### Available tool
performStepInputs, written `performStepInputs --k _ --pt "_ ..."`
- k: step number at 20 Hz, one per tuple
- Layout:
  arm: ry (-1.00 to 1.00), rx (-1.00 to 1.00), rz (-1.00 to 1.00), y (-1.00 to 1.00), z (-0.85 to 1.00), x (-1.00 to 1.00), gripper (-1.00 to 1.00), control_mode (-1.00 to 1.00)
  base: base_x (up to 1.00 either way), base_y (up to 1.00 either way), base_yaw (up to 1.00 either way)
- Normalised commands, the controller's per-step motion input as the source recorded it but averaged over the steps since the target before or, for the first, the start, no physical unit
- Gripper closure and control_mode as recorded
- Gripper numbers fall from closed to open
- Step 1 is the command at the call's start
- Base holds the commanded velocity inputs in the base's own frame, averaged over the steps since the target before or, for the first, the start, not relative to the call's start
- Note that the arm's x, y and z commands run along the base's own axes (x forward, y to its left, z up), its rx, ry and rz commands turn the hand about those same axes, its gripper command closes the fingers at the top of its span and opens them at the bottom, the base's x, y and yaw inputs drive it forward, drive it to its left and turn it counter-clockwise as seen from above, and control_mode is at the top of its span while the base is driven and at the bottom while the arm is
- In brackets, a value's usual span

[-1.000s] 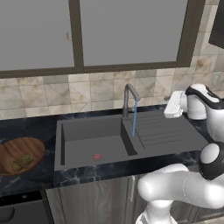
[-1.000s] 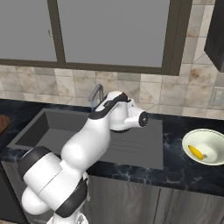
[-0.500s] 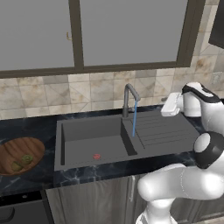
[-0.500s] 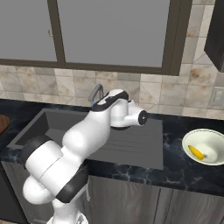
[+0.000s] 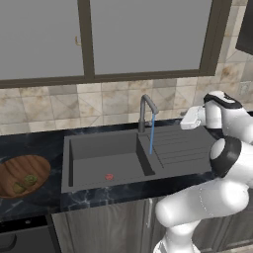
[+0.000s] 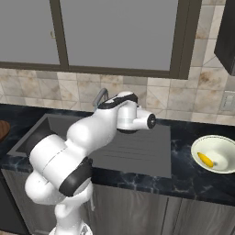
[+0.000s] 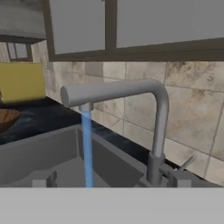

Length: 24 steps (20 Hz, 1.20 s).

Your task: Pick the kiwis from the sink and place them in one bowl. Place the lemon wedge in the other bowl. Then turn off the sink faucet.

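- Wooden bowl (image 5: pixel 21 174): cut off by the left edge of the left base view.
- Sink (image 6: pixel 137 149): left part hidden behind the arm in the right base view.
- Small red thing (image 5: pixel 109 176) in the basin: too small to identify.

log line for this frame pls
phase: faucet step | kiwis: in wooden bowl | lemon wedge: in pale bowl | sink faucet: running | gripper: jaws open, facing faucet, no contact

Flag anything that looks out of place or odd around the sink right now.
The sink faucet is running: a blue stream falls from its spout into the sink. A small red-pink thing lies alone on the basin floor. Nothing looks spilled or damaged.
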Motion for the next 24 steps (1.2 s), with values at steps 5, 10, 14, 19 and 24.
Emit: performStepInputs --k 5,10,14,19,24 --pt "0.02 0.07 0.0 0.0 -0.18 0.19 -1.0 -1.0 0.0 0.0 0.0" --pt "0.0 0.07 0.0 0.0 -0.23 0.21 -1.0 -1.0 0.0 0.0 0.0" --pt "0.0 0.06 0.02 0.0 -0.22 0.25 -1.0 -1.0 0.0 0.0 0.0" --pt "0.0 0.07 0.02 -0.05 -0.05 0.2 -1.0 -1.0 0.0 0.0 0.0" --pt "0.0 0.1 0.02 -0.13 -0.03 0.26 -1.0 -1.0 0.0 0.0 0.0"
